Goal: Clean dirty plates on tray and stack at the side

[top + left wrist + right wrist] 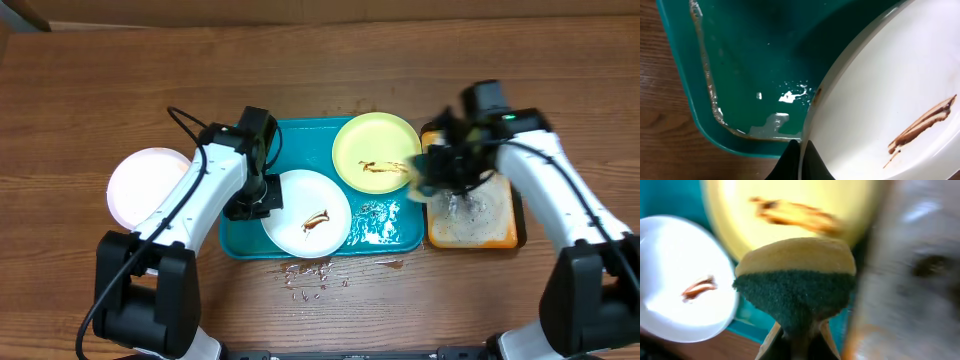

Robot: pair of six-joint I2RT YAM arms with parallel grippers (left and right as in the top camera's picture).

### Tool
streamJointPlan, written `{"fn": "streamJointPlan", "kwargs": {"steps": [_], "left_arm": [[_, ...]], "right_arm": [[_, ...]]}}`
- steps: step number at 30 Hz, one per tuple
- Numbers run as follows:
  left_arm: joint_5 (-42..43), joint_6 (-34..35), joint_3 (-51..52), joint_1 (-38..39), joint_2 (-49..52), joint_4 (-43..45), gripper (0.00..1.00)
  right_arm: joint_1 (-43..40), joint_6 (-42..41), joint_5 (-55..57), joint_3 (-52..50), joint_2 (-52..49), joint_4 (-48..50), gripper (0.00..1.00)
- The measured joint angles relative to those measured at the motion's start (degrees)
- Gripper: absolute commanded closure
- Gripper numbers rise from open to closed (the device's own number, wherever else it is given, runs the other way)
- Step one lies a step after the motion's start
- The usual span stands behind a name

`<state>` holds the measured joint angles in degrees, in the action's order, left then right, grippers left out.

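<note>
A white plate (307,212) with a brown smear lies at the front of the teal tray (240,243). My left gripper (262,198) is shut on this plate's left rim; the left wrist view shows the fingers (801,159) pinching the rim of the plate (890,85) over the wet tray (740,65). A yellow-green plate (375,150) with a smear lies at the tray's back right, also in the right wrist view (790,215). A clean white plate (145,185) sits on the table left of the tray. My right gripper (432,178) is shut on a yellow-and-green sponge (796,287) beside the yellow-green plate.
A narrow orange tray (505,235) with soapy water stands right of the teal tray. Suds lie in the teal tray's front right corner (378,222). Water drops spot the table (310,275) in front of the tray.
</note>
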<state>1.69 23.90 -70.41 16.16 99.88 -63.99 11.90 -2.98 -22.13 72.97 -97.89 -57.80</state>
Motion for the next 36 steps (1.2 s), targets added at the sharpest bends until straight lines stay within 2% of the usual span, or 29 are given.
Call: {"fn": "streamJointPlan", "kwargs": {"steps": [7, 12, 24, 36], "left_arm": [[-0.2, 0.0, 0.0, 1.8, 0.0, 2.0, 0.96], [-1.2, 0.0, 0.6, 1.9, 0.0, 3.5, 0.96], [-0.1, 0.2, 8.7, 1.9, 0.0, 11.9, 0.96], [0.3, 0.2, 10.4, 1.9, 0.0, 14.0, 0.96]], "right_arm": [[13.4, -4.8, -3.5, 0.0, 0.0, 8.3, 0.96], [18.5, -8.8, -4.3, -0.5, -0.9, 10.6, 0.96], [25.1, -10.6, -4.2, -0.6, -5.5, 15.0, 0.96], [30.5, -12.4, -0.3, -0.7, -9.2, 16.9, 0.96]]}}
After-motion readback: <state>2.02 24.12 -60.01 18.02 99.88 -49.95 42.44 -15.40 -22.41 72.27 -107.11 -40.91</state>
